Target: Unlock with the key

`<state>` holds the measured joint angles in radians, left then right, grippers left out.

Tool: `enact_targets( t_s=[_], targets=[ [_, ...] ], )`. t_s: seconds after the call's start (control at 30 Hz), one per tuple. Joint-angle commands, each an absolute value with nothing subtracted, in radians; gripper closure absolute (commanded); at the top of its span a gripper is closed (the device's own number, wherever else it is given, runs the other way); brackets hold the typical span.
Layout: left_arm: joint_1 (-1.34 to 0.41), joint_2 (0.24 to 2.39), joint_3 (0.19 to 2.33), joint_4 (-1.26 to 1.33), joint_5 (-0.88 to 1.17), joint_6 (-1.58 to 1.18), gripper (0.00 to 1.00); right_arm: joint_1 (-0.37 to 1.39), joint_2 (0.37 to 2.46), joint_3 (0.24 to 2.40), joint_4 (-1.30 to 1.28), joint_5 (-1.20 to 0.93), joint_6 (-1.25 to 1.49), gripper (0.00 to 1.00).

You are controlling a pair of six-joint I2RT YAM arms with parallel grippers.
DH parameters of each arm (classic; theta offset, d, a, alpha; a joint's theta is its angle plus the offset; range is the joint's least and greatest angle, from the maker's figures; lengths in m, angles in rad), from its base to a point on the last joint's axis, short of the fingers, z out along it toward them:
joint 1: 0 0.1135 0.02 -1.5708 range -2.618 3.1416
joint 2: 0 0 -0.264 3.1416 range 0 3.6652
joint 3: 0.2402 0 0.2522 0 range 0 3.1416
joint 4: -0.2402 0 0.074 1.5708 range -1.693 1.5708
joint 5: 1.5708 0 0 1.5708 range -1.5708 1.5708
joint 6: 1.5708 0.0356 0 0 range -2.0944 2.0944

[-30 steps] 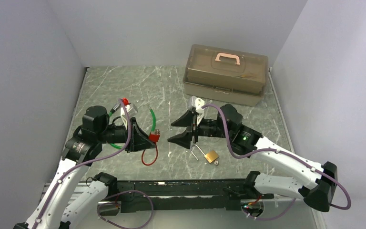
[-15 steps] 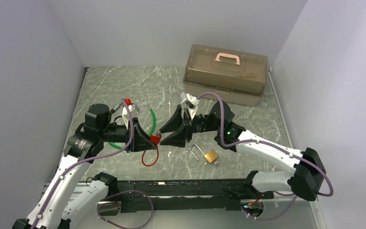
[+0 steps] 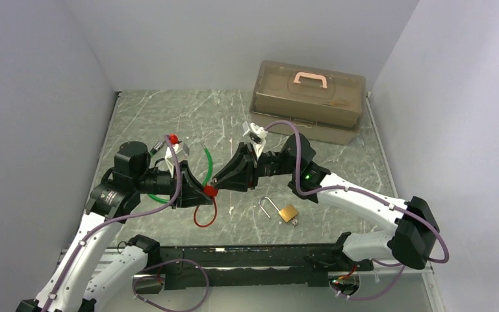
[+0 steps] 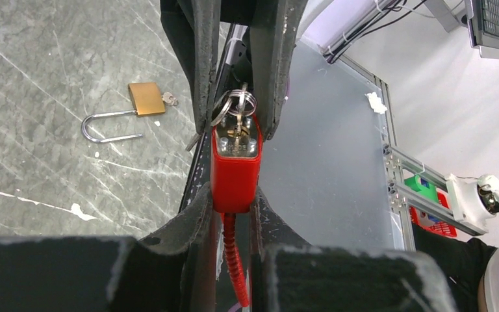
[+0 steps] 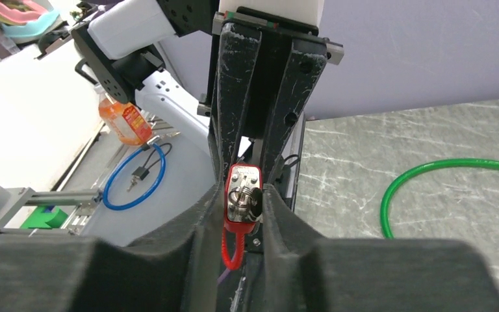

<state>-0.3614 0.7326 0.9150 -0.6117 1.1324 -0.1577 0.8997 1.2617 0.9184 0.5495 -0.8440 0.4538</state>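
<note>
A red lock point(image 3: 210, 190) with a red coiled cable point(image 3: 201, 218) is held above the table between the two arms. My left gripper point(image 3: 201, 190) is shut on its body point(image 4: 236, 172), the cable trailing down between the fingers. The key point(image 4: 236, 107) sticks out of the lock's metal end with its ring point(image 5: 245, 197). From the right, my right gripper point(image 3: 219, 184) faces the left one, and its two fingers point(image 4: 198, 71) flank the key. In the right wrist view its pads point(image 5: 269, 208) are still closing on either side of the key.
An open brass padlock point(image 3: 288, 212) lies on the marble table point(image 3: 169, 117) near the front. A green cable point(image 3: 206, 159) loops behind the left gripper. A brown toolbox point(image 3: 308, 101) stands at the back right. Off the table are a blue cable lock point(image 5: 133, 179) and an orange bottle point(image 5: 123, 117).
My right gripper has moved left from above the brass padlock to the red lock, and its jaws have narrowed around the key. The left arm held the lock almost still.
</note>
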Motion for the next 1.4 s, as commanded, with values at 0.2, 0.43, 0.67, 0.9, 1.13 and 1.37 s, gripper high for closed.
enact_targets(
  t_s=[0.2,0.43,0.67,0.9,1.13,1.37],
  targets=[
    [-0.363,0.722,0.988,-0.592,1.157,-0.13,0.82,0.916,1.305,0.961,0.594,-0.907,0.473,0.92],
    [-0.359,0.724,1.015,-0.614,1.156,-0.095,0.87,0.919,1.27,0.921,0.547,-0.933,0.46,0.72],
    [-0.359,0.721,1.017,-0.625,1.156,-0.073,0.94,0.928,1.292,0.925,0.606,-0.97,0.502,0.62],
    [-0.359,0.716,1.023,-0.636,1.178,-0.065,0.95,0.959,1.311,1.005,0.427,-0.897,0.378,0.7],
    [-0.359,0.698,1.01,-0.654,1.197,-0.046,0.97,0.96,1.264,0.997,0.43,-0.817,0.37,0.65],
    [-0.359,0.692,1.016,-0.657,1.202,-0.048,0.97,0.96,1.252,1.021,0.457,-0.819,0.381,0.55]
  ],
)
